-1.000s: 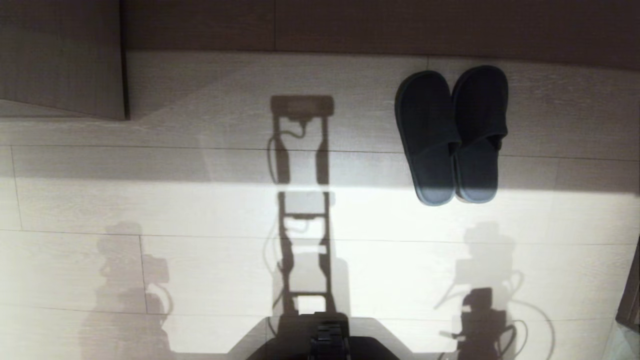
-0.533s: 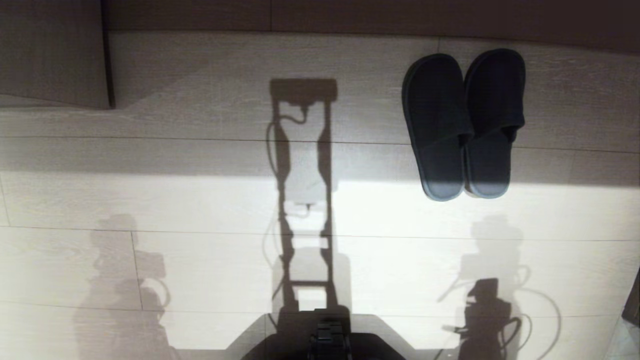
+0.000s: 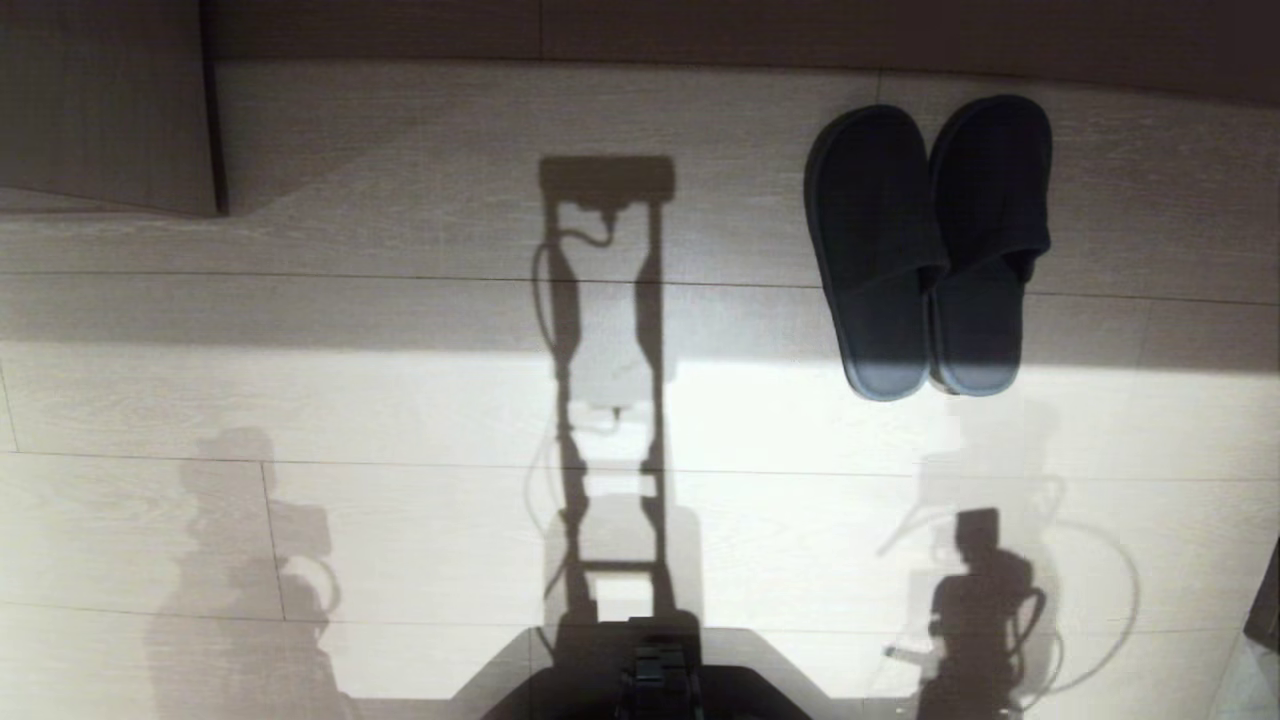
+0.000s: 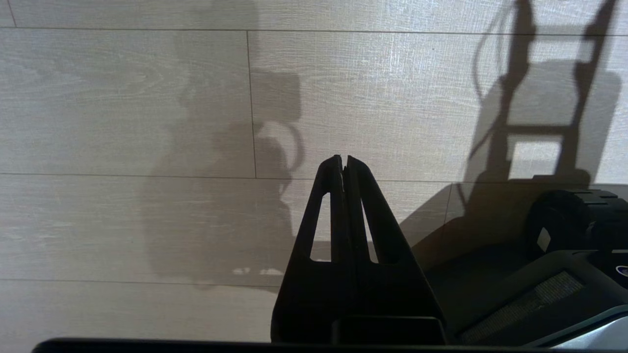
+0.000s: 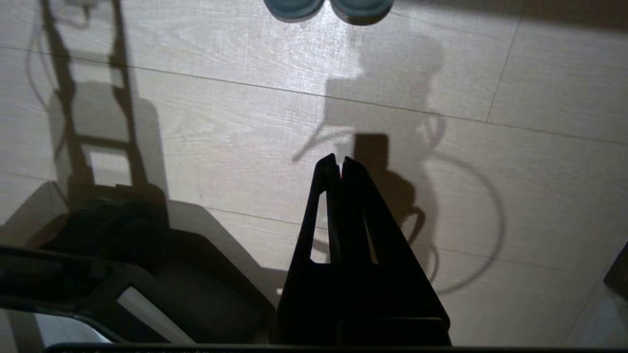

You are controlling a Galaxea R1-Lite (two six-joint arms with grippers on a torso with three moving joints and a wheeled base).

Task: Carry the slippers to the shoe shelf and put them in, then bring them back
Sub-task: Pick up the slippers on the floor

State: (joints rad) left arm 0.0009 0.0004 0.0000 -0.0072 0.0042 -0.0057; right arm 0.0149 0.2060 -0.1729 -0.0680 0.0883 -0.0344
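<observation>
The slippers (image 3: 880, 240), a dark slate-blue pair with lighter insoles, lie side by side on the pale plank floor at the far right, heels toward me. Their heels also show in the right wrist view, slippers (image 5: 294, 6). My right gripper (image 5: 339, 159) hangs shut and empty over bare floor, well short of those heels. My left gripper (image 4: 343, 158) is shut and empty too, above bare floor beside my base (image 4: 564, 230). Neither gripper is in the head view; only their shadows fall on the floor. The shoe shelf is out of view.
A brown wood-grain panel (image 3: 100, 100) stands at the far left, and a dark strip (image 3: 700, 30) runs along the far edge of the floor. My base (image 3: 650, 680) fills the near middle. A dark object (image 3: 1265, 600) cuts in at the right edge.
The whole head view shifted a little as the camera moved. The right arm's shadow has crept forward toward the slippers. The slippers lie as before.
</observation>
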